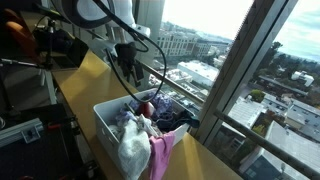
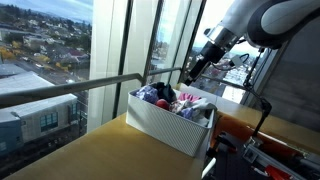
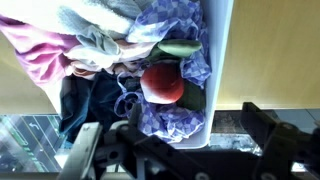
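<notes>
Filling the white bin (image 2: 165, 125), heaped clothes (image 3: 90, 45) hide its bottom.

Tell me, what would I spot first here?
A white bin stuffed with colourful cloths sits on a wooden table beside a tall window. The open end effector hangs above it, over a round red thing among the cloths. Outside, city buildings spread far below.

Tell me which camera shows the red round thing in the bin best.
The wrist view: the red round thing lies unobstructed on blue checked cloth inside the white bin. In both exterior views it is at most a small red speck among the clothes.
</notes>
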